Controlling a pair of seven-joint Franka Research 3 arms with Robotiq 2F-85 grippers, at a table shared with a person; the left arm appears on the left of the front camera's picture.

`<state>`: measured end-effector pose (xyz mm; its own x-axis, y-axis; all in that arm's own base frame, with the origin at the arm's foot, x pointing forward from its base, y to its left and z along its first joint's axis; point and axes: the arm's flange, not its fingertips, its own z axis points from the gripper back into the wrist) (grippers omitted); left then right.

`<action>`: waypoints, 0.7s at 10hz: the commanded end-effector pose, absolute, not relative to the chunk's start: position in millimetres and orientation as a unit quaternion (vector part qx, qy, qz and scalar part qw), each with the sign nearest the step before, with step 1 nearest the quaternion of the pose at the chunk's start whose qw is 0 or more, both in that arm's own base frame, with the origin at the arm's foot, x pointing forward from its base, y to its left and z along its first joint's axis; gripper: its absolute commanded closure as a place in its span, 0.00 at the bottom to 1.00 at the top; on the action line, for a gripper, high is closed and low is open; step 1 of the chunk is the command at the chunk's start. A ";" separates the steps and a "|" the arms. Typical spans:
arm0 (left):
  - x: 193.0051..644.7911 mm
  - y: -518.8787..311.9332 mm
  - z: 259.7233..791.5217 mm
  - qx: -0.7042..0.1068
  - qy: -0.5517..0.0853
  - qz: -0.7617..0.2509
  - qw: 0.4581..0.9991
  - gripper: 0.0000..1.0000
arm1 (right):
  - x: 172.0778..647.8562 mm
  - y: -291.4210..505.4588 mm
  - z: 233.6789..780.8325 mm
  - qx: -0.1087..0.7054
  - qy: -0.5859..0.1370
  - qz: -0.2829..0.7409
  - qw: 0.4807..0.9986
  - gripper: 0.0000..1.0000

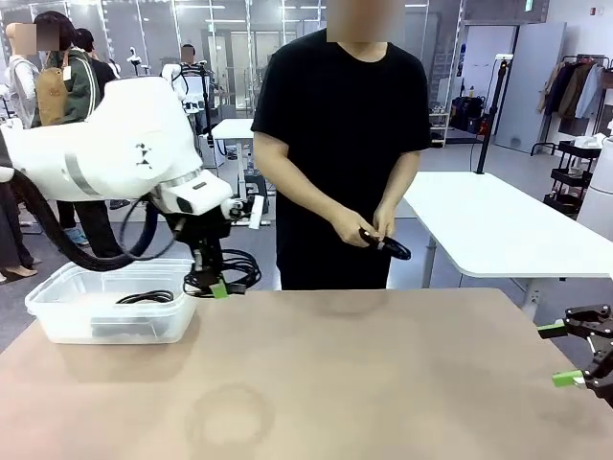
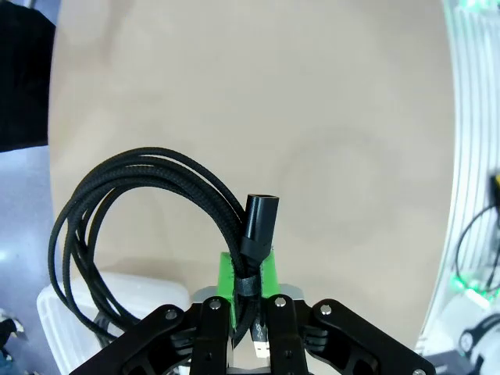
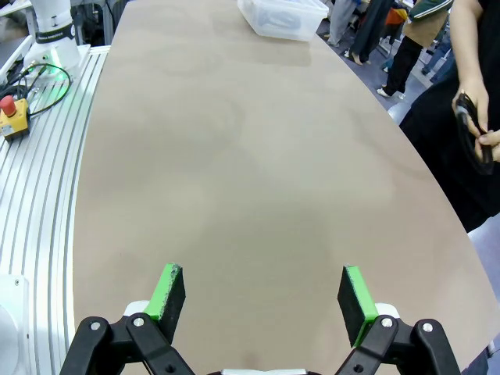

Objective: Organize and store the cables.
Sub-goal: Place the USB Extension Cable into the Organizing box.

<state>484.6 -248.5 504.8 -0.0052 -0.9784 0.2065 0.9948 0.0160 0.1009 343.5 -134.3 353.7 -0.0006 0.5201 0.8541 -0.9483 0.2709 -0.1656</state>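
Tan table (image 1: pixel 383 383); clear plastic bin (image 1: pixel 57 321) at far-left corner; faint ring mark (image 1: pixel 230 416), perhaps stain.

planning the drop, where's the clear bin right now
In the front view the clear bin sits at the table's far left corner, one coiled cable inside it; the left gripper, shut on another cable coil, hangs by its right edge.

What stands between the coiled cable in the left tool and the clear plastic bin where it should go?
Nothing visible does. The left tool is shut on the coiled cable, right beside the right edge of the clear bin. The bin has no lid on, and one other cable lies inside.
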 end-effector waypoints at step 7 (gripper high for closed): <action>556.9 -47.1 496.2 -0.063 -0.075 -0.676 0.730 0.89 | 344.3 -132.0 356.9 0.245 -0.447 0.545 0.666 0.00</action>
<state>539.0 -51.9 493.7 0.0910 -0.9810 0.1715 0.9939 0.1003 0.0462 343.5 -134.0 353.8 -0.0009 0.5207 0.8537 -0.9485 0.2700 -0.1656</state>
